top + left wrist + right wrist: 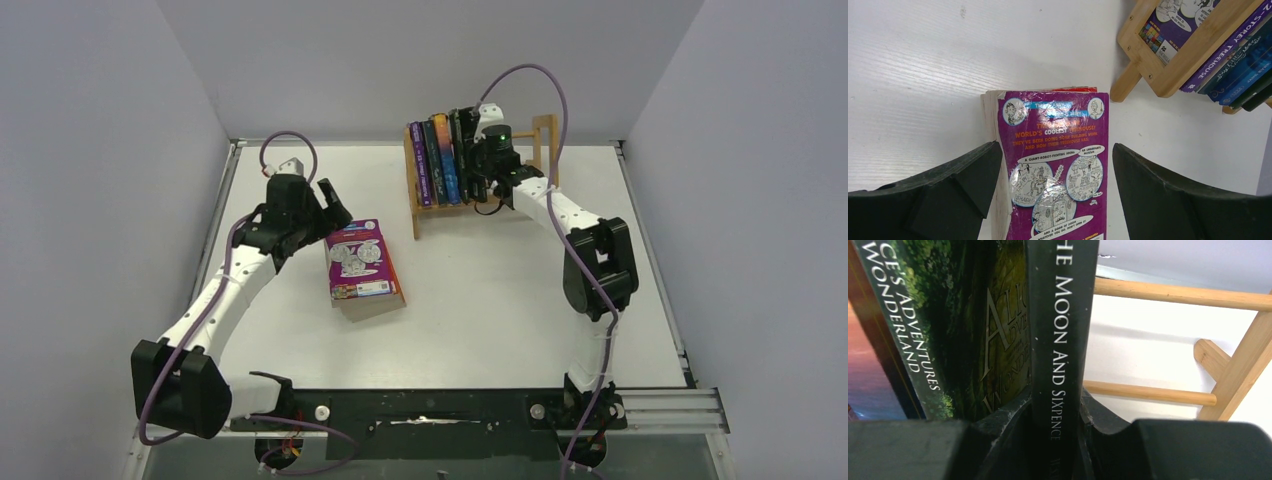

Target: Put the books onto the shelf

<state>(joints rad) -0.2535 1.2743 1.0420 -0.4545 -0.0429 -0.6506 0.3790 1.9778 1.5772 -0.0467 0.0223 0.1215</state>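
A purple cartoon-covered book [361, 262] lies flat on top of a small stack on the table, with a red book [1075, 89] showing under its far edge. My left gripper [1055, 150] is open, its fingers [973, 170] standing either side of the purple book [1058, 170] without touching it; it shows at the stack's left end [333, 205]. The wooden shelf [545, 135] holds several upright books [435, 160]. My right gripper [1057, 410] is shut on the spine of a black book [1060, 335], upright in the shelf beside a green book [948, 330].
The shelf's right half is bare, with its dowel rails [1173, 292] and end frame [1243, 370] showing. Grey walls enclose the table on three sides. The shelf's left end frame [1168, 75] stands just beyond the stack.
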